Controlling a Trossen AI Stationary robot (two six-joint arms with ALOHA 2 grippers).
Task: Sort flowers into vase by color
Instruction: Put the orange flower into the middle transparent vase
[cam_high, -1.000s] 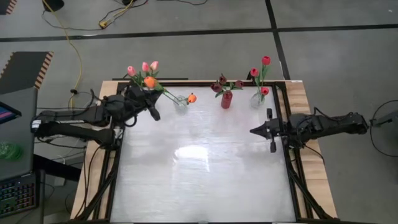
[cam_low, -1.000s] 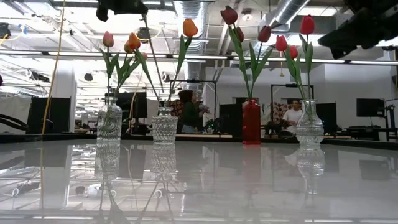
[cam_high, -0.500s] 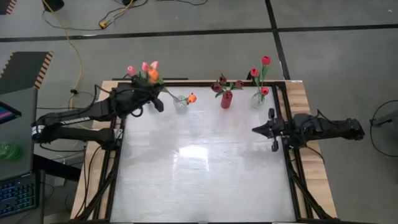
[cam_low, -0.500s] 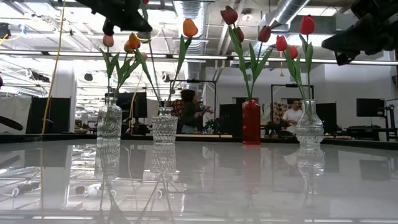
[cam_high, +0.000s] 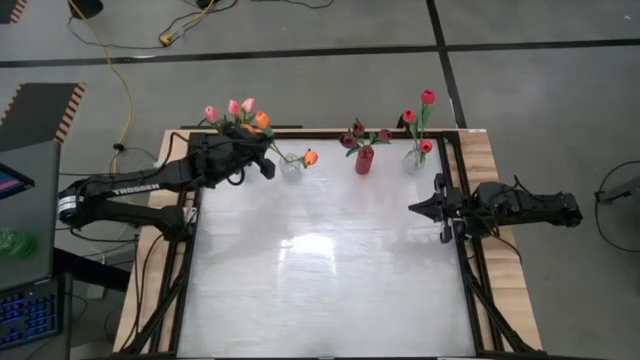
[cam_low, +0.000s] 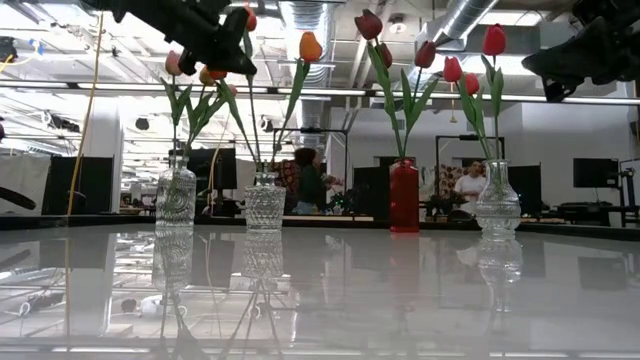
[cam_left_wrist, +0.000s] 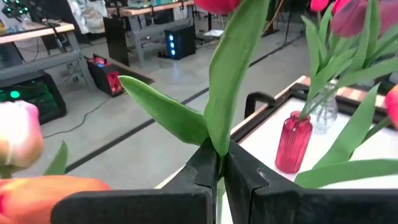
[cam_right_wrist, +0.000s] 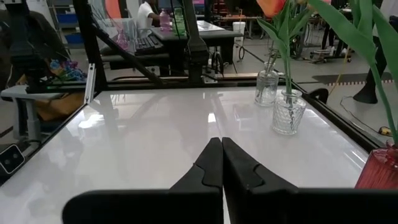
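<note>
crowding left pincer (cam_high: 268, 166): neighbouring flowers (cam_high: 232, 108)

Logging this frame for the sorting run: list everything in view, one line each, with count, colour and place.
Table: one, glossy white top with a wooden rim.
Vases: four in a row along the far edge: three clear glass and one red.
Pink tulips: about three, in the leftmost vase.
Orange tulips: two standing in the second vase; one held above the left end of the row.
Dark maroon tulips: a few, in the red vase.
Red tulips: three, in the rightmost vase.
People: two, in the room behind the table.
Left gripper: shut on the held tulip's stem.
Right gripper: shut, holding nothing, at the table's right edge.
</note>
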